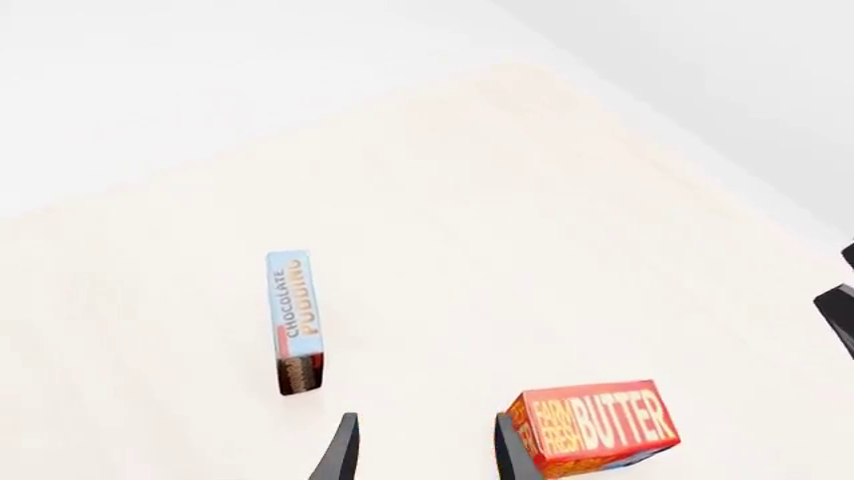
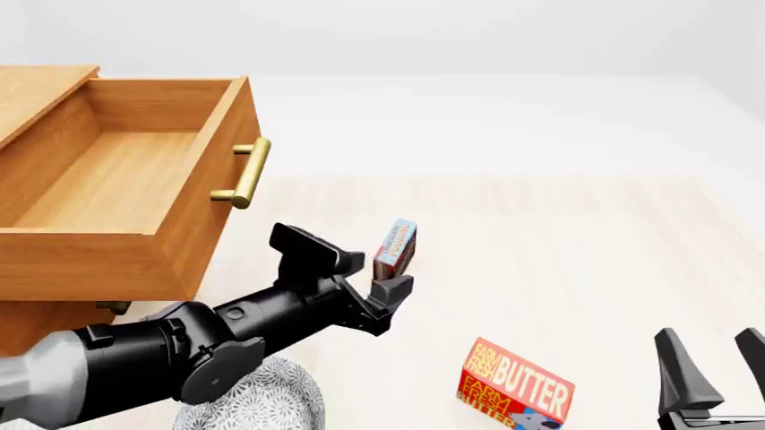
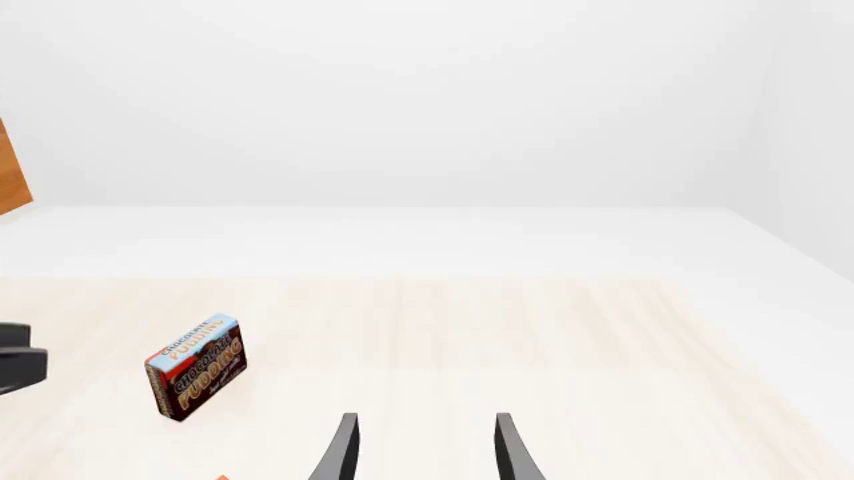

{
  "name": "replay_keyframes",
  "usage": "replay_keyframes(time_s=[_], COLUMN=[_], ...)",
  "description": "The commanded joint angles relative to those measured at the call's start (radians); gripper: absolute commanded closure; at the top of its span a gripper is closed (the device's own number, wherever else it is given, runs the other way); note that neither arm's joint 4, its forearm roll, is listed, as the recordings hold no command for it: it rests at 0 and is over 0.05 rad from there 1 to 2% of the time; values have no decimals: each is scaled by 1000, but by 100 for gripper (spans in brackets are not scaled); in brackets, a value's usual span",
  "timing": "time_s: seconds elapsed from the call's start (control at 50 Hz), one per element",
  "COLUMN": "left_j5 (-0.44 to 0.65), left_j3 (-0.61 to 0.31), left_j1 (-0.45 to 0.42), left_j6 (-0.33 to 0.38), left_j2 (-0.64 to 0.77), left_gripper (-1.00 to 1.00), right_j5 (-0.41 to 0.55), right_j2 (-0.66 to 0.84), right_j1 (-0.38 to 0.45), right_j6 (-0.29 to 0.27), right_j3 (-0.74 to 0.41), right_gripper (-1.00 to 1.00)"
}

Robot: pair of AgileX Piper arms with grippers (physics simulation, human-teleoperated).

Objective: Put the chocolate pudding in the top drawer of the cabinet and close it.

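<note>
Left gripper [image 2: 358,273] wide open, empty, chocolate pudding [image 2: 396,248] standing on edge just ahead of its tips. Top drawer [image 2: 132,179] already pulled out, behind & above. Step: approach for grasp. Next: straddle box, close. Right gripper [image 2: 717,367] open, idle.

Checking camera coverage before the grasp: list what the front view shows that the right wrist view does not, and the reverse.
Only the front view shows the top drawer pulled open with its brass handle, the cabinet below it, the whole left arm with the left gripper open near the pudding, and the butter box. The right wrist view adds nothing new, only a readable look at the pudding's printed face. Both show the chocolate pudding standing on edge on the table and the right gripper, open and holding nothing.
</note>
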Motion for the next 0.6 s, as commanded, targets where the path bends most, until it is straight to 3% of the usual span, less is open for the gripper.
replay_keyframes(time_s=[0.02, 0.08, 0.12, 0.6], left_j5=[7, -41, -6, -72], left_j3=[-1, 27, 8, 41], left_j1=[36, 42, 46, 88], left_j6=[2, 2, 8, -20], left_j2=[0, 17, 3, 54], left_gripper=[-100, -100, -100, -100], right_j5=[0, 0, 0, 0], right_j2=[0, 0, 0, 0], right_j1=[0, 0, 0, 0], right_j6=[0, 0, 0, 0], right_j3=[0, 0, 0, 0], right_gripper=[-100, -100, -100, -100])
